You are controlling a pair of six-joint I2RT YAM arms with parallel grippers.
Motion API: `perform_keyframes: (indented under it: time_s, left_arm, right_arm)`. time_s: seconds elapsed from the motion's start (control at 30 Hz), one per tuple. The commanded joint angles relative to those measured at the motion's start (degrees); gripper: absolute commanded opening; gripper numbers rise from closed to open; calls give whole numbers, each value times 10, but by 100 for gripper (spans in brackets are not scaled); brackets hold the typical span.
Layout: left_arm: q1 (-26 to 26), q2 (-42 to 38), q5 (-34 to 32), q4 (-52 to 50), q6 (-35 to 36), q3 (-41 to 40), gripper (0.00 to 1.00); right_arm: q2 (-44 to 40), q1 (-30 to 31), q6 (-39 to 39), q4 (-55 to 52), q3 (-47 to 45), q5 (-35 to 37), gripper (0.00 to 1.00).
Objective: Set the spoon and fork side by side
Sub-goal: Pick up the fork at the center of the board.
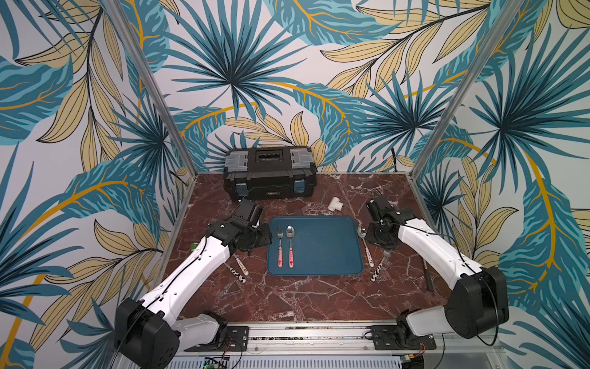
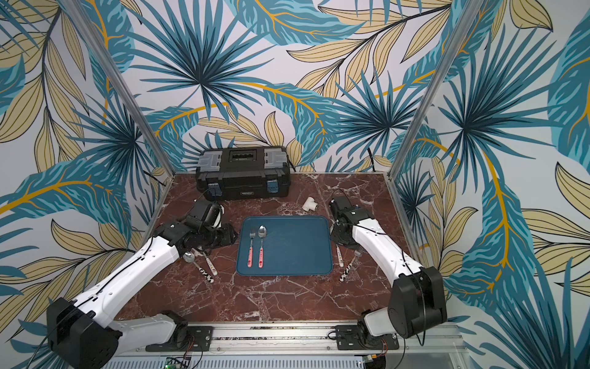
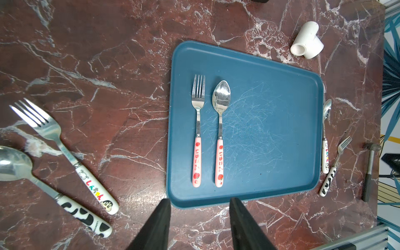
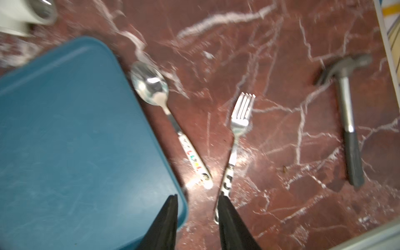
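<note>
The job is not done yet, though on the blue tray [image 3: 281, 91] the pink-handled fork [image 3: 198, 129] and spoon [image 3: 220, 132] lie parallel, just beside each other. The left gripper [image 3: 200, 216] and right gripper [image 4: 198, 216] hold nothing, fingers partly spread.

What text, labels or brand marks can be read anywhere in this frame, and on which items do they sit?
"いちご", then smaller blurred characters: pink fork handle.
"いちご", same blurred ending: pink spoon handle.
"しんちゃん": white cartoon-face fork handle.
Small print near the end of the cow-pattern spoon handle: unreadable.
Coloured letters on the white spoon handle beside the tray: too small.
Toolbox front badge: too small.
</note>
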Motion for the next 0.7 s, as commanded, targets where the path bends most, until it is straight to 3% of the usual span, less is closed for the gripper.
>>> perform_keyframes:
  time_s: [0.0,0.2,0.67]
  left_arm:
    - [4,9,4,12,-1,-8,49]
    - [5,6,3,5,5,-3,49]
    - [4,5,1,-3,10,-3,49]
  right_arm:
    - [-7,-19,-2,-9,-52,-45,38]
    - [-2,-66,5,47,-132,-115,38]
    - [62,-93,15,69,-122,-111,38]
